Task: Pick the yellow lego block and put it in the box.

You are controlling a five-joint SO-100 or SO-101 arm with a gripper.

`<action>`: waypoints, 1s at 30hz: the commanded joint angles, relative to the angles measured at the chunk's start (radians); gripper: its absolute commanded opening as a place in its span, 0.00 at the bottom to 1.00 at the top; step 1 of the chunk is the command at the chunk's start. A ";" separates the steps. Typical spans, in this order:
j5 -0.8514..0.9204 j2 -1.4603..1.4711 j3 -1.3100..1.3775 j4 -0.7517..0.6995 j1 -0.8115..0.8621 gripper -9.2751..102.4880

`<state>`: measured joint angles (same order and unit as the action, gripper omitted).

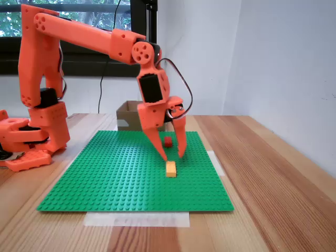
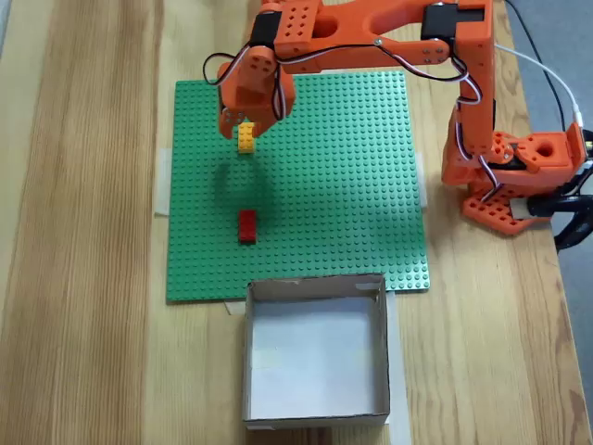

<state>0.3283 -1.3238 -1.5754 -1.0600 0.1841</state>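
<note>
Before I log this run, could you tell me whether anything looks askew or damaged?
Nothing stands out: the yellow lego block and red brick lie flat on the green baseplate; the box looks intact.

Wooden table (image 1: 273,173), white walls (image 1: 273,58), dark-framed window (image 1: 79,31) behind.

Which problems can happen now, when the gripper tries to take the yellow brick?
1. The open gripper hangs just above the yellow lego block; one of its fingers may land on top of the block instead of beside it.
2. On the way to the box, a low carry might knock the red brick.
</note>
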 commanded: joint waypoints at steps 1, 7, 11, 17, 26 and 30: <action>-0.011 -0.002 0.048 0.011 0.000 0.22; -0.018 0.037 0.087 0.012 0.003 0.23; -0.009 0.051 0.094 0.011 0.017 0.23; -0.005 0.066 0.098 0.011 0.028 0.24; -0.020 0.074 0.112 0.002 0.025 0.25; -0.034 0.074 0.114 -0.011 0.025 0.26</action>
<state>0.3022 -1.2441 -1.5018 -1.0615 0.2117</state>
